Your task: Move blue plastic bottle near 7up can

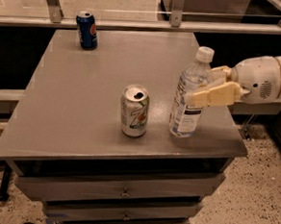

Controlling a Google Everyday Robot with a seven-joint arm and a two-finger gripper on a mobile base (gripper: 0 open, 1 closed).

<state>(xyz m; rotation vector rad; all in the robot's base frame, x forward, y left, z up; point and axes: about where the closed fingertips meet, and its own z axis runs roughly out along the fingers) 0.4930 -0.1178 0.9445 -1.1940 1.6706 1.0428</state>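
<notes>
Clear plastic, white cap: our bottle (184, 118) stands upright near the front right edge of the bench (82, 110), just right of the 7up can (134, 111), a small gap between. Our hand (200, 87) clamps its middle from the right, so we judge only letting go remains.

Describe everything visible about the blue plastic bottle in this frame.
The blue plastic bottle is tall and clear, with a white screw cap and a white-and-dark label. It stands nearly upright near the front right edge of the table, beside the 7up can without touching it. The gripper, reaching in from the right, clasps its upper body.
</notes>
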